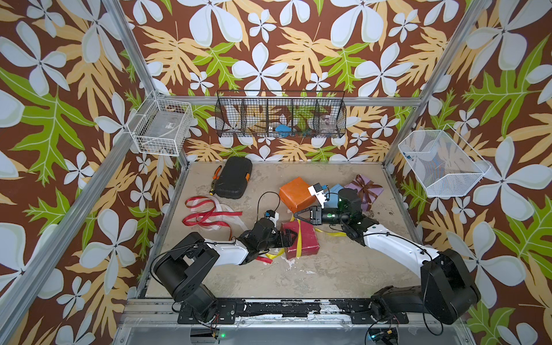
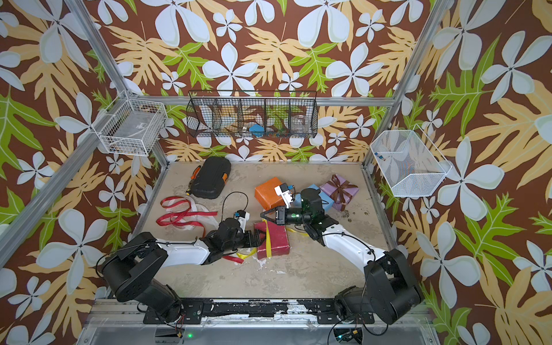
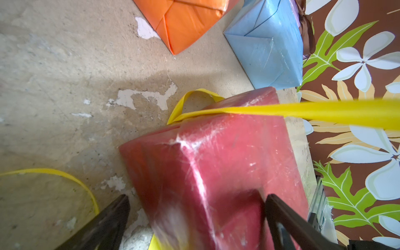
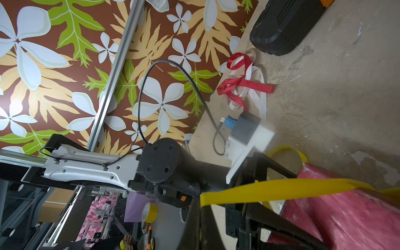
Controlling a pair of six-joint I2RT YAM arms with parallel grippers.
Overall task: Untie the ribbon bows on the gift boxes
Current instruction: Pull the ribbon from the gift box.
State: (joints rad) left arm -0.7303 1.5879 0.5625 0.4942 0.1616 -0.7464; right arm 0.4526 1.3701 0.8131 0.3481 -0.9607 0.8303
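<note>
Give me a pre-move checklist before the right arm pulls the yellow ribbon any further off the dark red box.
1. Right hand shut on the yellow ribbon: ok, the strip runs taut from its closed fingers.
2. Left hand bracing the dark red box: ok, its open fingers straddle the box's end.
3. Ribbon free of the box: not ok, a band still crosses the top.
4. Knot undone: cannot tell.
5. Pull path clear: not ok, the orange box sits close behind the right hand.
6. Lilac box: not ok, brown bow still tied.
</note>
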